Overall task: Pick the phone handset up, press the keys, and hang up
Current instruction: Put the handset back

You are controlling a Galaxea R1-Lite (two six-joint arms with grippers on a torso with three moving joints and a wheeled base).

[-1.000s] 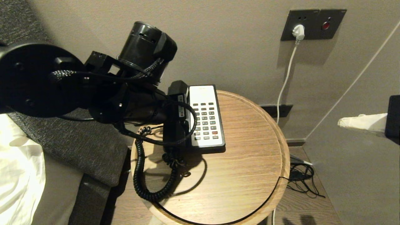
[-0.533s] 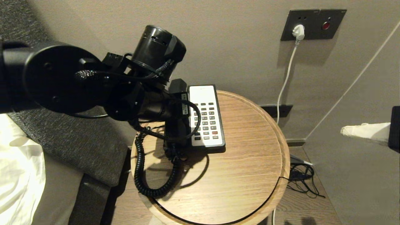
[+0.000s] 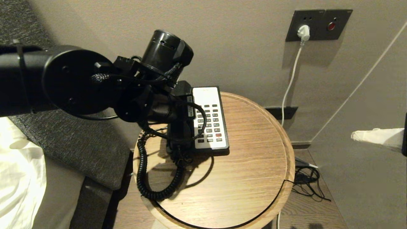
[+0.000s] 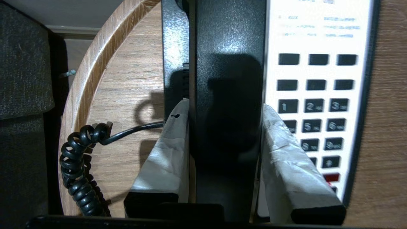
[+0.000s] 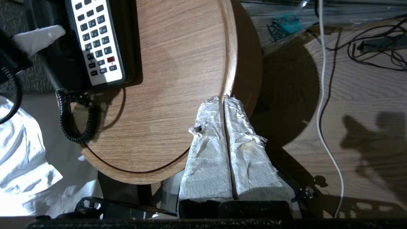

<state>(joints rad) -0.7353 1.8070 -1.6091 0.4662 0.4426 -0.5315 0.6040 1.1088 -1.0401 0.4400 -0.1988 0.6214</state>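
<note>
Left of frame: bed with white sheet (image 3: 17, 178) and grey padded headboard (image 3: 73, 146). Left arm reaches in from upper left; over the last second it has slid right and slightly down toward the phone. Left gripper (image 4: 227, 127) is clamped on the phone handset (image 4: 229, 79), one taped finger on each flank. Handset sits frame-centre, over the left side of the phone base (image 3: 210, 119); can't tell if it's seated in the cradle. Coiled cord (image 3: 143, 171) loops on the round wooden counter (image 3: 248, 178). Reads as hang-up nearly done, release pending. Far right: right gripper (image 5: 224, 101) pressed together, empty, parked just off the counter edge.
</note>
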